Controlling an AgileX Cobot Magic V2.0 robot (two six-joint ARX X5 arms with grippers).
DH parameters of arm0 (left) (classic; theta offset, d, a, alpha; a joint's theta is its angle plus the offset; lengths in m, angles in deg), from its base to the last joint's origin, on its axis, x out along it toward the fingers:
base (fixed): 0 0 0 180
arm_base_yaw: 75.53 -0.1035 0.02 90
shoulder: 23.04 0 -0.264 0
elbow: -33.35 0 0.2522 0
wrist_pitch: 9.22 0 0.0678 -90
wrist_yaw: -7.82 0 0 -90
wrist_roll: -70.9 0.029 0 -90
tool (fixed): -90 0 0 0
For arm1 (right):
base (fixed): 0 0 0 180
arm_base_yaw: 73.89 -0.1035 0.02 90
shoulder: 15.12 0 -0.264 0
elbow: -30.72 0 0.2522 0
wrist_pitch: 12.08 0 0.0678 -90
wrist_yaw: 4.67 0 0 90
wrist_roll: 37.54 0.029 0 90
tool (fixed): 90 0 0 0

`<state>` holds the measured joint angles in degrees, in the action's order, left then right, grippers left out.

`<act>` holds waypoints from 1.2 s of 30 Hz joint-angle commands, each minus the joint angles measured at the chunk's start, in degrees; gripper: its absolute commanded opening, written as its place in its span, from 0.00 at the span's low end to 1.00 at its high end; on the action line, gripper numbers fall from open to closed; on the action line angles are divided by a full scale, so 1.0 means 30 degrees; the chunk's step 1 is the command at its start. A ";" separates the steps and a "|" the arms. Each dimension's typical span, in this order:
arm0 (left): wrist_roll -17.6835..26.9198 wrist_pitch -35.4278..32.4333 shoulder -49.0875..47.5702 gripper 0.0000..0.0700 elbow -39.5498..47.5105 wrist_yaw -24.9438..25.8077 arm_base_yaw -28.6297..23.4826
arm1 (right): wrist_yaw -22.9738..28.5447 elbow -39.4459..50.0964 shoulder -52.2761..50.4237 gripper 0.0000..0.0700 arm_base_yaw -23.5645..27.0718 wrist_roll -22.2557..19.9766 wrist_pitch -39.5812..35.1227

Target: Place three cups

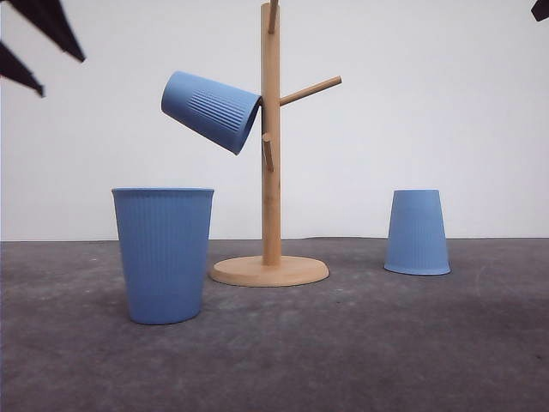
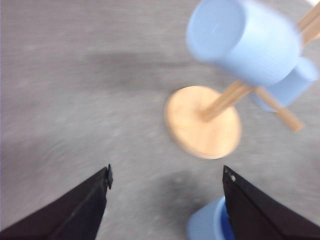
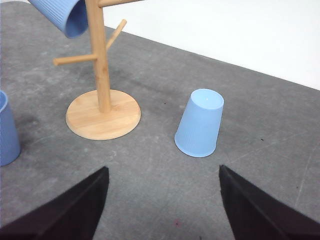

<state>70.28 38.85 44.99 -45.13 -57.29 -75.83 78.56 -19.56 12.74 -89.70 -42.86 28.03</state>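
three cups to account for, and i count one done, two left. at the upper left of the front view my left gripper (image 1: 39, 51) shows only as dark finger tips; on its wrist camera the fingers (image 2: 80, 210) are spread wide with nothing between them, though that picture is blurred. lower left of centre in the front view stands the upright cup (image 1: 163, 255), mouth up on the grey table (image 1: 360, 343), nearest the camera. above and just to its right the hung cup (image 1: 211, 111) sits tilted on a peg of the wooden stand (image 1: 271, 172), mouth toward the pole. right of the stand, well apart from it, the upside-down cup (image 1: 417, 233) rests on its rim. my right gripper (image 3: 162, 200) hangs off to the right of that cup, fingers (image 3: 75, 210) spread and empty.

i judge these tumblers light, thin-walled and a bit springy, so a hard squeeze could dent or pop them out. the ribbing should help against slipping. i'd take the inverted one across its walls near the closed end, and the upright one by its rim wall.
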 commanded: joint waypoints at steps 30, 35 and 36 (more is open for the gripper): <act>-0.2172 -0.2364 -0.4334 0.60 0.4805 -0.0968 0.0015 | 0.0674 -0.5158 1.6853 0.95 0.0783 -0.0100 -1.0538; -0.2183 -0.2364 -0.4334 0.60 0.4805 -0.0968 0.0015 | -0.0207 -0.5158 1.9311 0.98 0.1774 0.0479 -1.3140; -0.2189 -0.2364 -0.4334 0.60 0.4805 -0.0968 0.0015 | -0.0574 -0.5158 1.9778 1.00 0.2002 0.0687 -1.3486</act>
<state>63.81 32.16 31.62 -30.06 -59.98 -75.83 77.47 -34.42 70.51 -83.92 -41.85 -11.47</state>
